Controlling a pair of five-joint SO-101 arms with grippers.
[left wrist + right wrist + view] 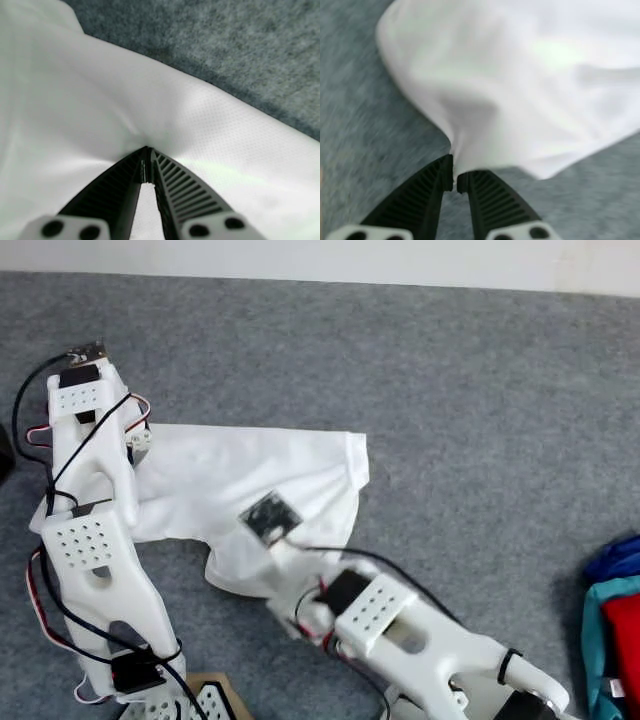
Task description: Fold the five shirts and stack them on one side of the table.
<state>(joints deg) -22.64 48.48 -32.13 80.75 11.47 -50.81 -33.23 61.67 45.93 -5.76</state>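
The left arm (95,540) rises from its base at the lower left of the high view and stretches away along that side. Its left pincer (146,151) has both ribbed jaws drawn together to a point, nipping a fold of the white shirt (100,100) at the tips. The right arm (420,640) slants in from the lower right toward the middle, and the right pincer (454,175) is likewise clamped, jaws nearly touching around the shirt's edge.
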